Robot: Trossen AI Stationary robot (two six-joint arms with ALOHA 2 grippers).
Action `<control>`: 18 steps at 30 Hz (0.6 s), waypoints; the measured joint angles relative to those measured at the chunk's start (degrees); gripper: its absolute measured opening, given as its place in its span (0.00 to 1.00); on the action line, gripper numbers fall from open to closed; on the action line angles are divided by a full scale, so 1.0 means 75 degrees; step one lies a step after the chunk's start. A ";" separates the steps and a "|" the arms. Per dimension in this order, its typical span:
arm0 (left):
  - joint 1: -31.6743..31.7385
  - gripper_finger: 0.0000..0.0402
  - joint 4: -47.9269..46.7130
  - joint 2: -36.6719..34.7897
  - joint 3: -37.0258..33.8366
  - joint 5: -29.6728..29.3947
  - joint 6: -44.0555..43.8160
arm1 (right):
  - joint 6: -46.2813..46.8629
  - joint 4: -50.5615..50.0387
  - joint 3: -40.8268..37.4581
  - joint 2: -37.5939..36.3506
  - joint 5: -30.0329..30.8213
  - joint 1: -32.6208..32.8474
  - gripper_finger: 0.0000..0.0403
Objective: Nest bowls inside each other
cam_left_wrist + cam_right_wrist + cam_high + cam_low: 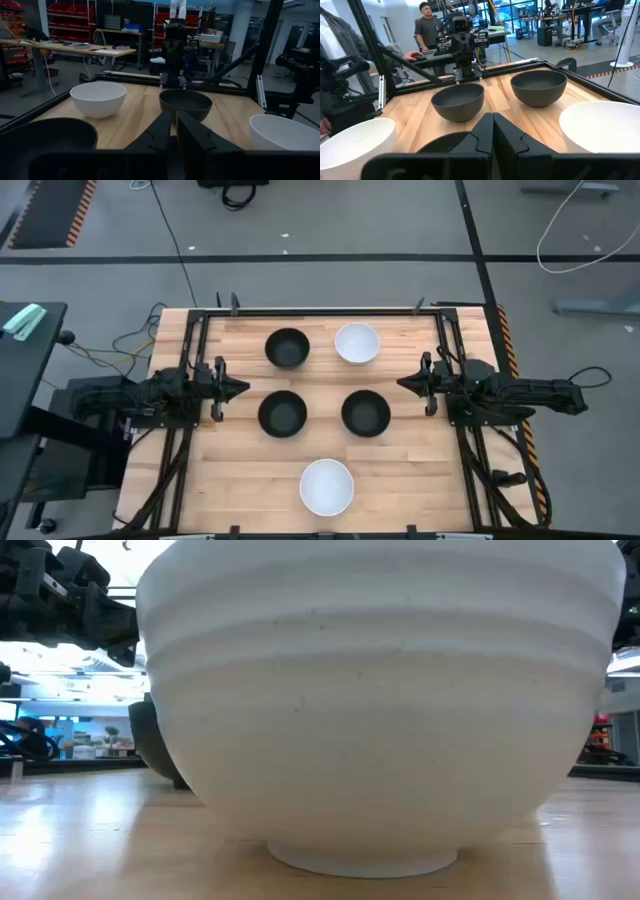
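Jaws of left gripper [240, 388] and right gripper [404, 383]: closed, empty, touching nothing. Ahead and between them, apart on the tabletop [400, 470]: three black bowls [283, 413] [366, 413] [288, 348], two white bowls [357, 343] [326, 486]. Low view: near white bowl blocks almost everything. Right wrist view only: people beyond the tabletop.

Left arm — lying low along my left edge of the bench, wrist level, left pincer [240, 388] pointing inward, fingers pressed together, nothing held. Right arm — mirrored at the opposite edge, right pincer [403, 384] facing the left one, fingers likewise closed and bare.
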 joint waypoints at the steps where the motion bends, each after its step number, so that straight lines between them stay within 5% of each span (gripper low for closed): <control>1: 0.0000 0.09 -0.0002 0.0000 0.0001 0.0000 0.0000 | -0.0002 -0.0001 0.0000 0.0000 0.0000 0.0002 0.03; 18: 0.0000 0.10 -0.0002 0.0000 0.0002 0.0000 0.0000 | -0.0003 0.0000 0.0002 0.0000 0.0000 0.0000 0.03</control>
